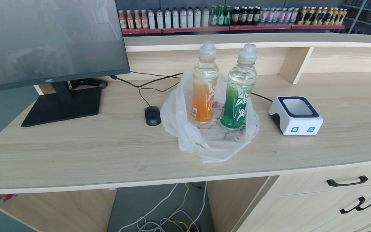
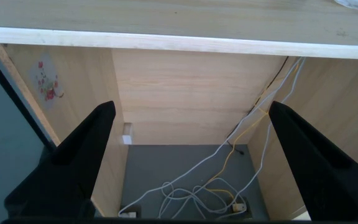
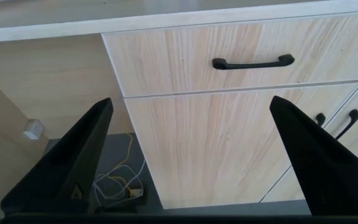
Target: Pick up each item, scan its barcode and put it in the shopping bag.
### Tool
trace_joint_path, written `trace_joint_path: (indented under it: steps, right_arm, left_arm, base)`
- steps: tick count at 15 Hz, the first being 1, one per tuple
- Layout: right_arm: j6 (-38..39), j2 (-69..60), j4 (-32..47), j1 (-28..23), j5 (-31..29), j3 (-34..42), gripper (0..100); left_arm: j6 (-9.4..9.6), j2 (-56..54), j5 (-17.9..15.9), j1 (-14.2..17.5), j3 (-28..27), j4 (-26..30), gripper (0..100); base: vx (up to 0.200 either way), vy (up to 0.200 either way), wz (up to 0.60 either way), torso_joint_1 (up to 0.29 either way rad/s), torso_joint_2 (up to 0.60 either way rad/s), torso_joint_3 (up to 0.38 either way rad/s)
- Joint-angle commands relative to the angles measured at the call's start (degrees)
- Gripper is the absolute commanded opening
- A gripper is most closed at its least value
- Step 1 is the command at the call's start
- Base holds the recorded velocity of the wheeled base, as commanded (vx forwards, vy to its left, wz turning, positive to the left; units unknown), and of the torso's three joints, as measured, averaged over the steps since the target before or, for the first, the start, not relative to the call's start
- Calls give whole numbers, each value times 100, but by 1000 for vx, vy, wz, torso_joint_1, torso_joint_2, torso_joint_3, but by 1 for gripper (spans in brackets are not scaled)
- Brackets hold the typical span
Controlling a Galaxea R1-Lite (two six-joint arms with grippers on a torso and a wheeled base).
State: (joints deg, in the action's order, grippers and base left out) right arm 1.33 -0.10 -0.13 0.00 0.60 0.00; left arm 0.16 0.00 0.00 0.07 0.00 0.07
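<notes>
Head view: orange bottle (image 1: 204, 93) and green bottle (image 1: 239, 96) stand upright in bag (image 1: 185, 135), desk (image 1: 76, 151) centre. In front of it, above desk-top height, left gripper (image 2: 191, 104) and right gripper (image 3: 190, 99) are spread, empty. Bottles lie forward, orange probably nearer the left arm.

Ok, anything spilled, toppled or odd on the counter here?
Nothing stands out. The orange bottle and green bottle stand upright, side by side, in the slumped shopping bag; the scanner sits beside it, no spill visible.

Bright, even light; soft shadows
</notes>
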Motion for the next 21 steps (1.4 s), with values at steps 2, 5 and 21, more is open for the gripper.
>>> trace_joint_path:
  steps: [2, 5, 21]
  right_arm:
    - [-1, 10, -4, 0, 2, -9, 100]
    - [-1, 10, -4, 0, 2, 0, 100]
    - [8, 10, -4, 0, 2, 0, 100]
  left_arm:
    - [2, 0, 0, -7, 0, 1, 100]
    - [2, 0, 0, 1, 0, 1, 100]
    - [-33, 0, 0, 1, 0, 1, 100]
  base:
    - [0, 0, 0, 0, 0, 0]
    - [0, -200, 0, 1, 7, 4]
    - [0, -200, 0, 2, 3, 2]
